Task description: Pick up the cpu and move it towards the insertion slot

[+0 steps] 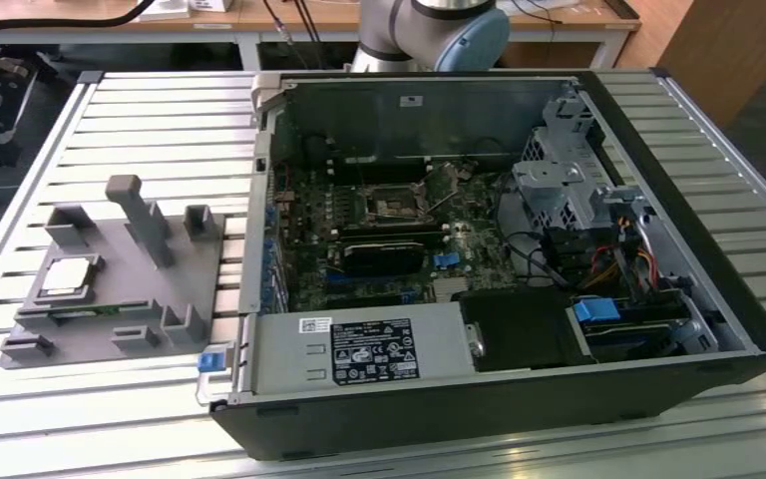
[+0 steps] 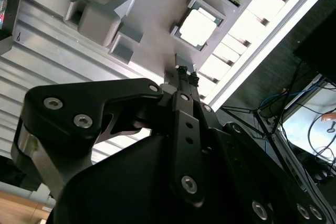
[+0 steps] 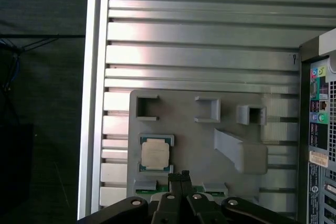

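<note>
In the exterior view, the cpu [image 1: 71, 276] lay in the grey fixture [image 1: 124, 289] at the left. The insertion slot [image 1: 394, 205] sat inside the open computer case [image 1: 490, 409] to the right, well apart. In both wrist views, the gripper [image 3: 181, 176] hung near the cpu without touching it, fingertips pressed together, holding nothing.

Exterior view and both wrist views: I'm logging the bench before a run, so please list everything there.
table: one, silver slats, under everything
computer case: one, black, open, on the table
fixture plate: one, grey, on the table at the exterior view's left
cpu: one, silvery-grey, seated in the fixture plate
insertion slot: one, dark with metal frame, on the board inside the computer case
robot arm: one, grey and blue, at the exterior view's top edge
gripper: one, black, shut, above the fixture plate near the cpu
</note>
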Motion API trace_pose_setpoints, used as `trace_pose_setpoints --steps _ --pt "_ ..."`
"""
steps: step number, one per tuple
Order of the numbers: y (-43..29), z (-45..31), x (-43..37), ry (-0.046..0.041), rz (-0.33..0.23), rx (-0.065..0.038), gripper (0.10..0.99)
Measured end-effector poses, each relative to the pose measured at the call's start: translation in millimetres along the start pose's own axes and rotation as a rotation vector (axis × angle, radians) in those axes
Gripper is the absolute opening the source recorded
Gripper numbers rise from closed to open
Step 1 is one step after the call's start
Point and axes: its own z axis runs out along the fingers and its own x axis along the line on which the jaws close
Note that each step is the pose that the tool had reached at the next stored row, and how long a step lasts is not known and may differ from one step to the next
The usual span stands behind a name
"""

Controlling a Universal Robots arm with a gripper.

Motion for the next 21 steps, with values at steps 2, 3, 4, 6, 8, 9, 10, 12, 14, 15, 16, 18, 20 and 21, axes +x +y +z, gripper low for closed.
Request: trace_pose_setpoints --steps 2,3,4,6,8,9,10,12,14,15,16,18,20,21 --pt "-0.3 0.0 0.1 0.0 0.0 0.0 0.106" --pt "-0.7 0.0 0.1 0.0 0.0 0.0 0.106" --pt "-1.2 0.1 0.1 -0.0001 0.0 0.0 0.106" --pt "-2.3 0.3 0.0 -0.0001 0.0 0.0 0.106" --pt "-2.7 0.9 0.1 -0.0001 0.0 0.001 0.106" --pt "-2.7 1.2 0.0 0.0001 0.0 0.002 0.106" --pt "-2.8 1.8 0.0 0.0001 0.0 0.003 0.106" --pt "-3.0 3.1 0.1 0.0 0.0 0.003 0.106" --pt "-3.0 4.3 0.2 0.0 0.0 0.004 0.106" --pt "-3.1 4.9 0.3 0.0 0.0 0.004 0.106" --pt "-3.3 5.3 0.4 0.0001 0.0 0.004 0.106" --pt "-3.7 6.1 0.7 0.0002 0.0 0.004 0.169" --pt "-4.0 7.0 0.8 0.0 0.0 0.004 0.231" --pt "-4.2 7.4 0.9 0.0 0.0 0.004 0.294"
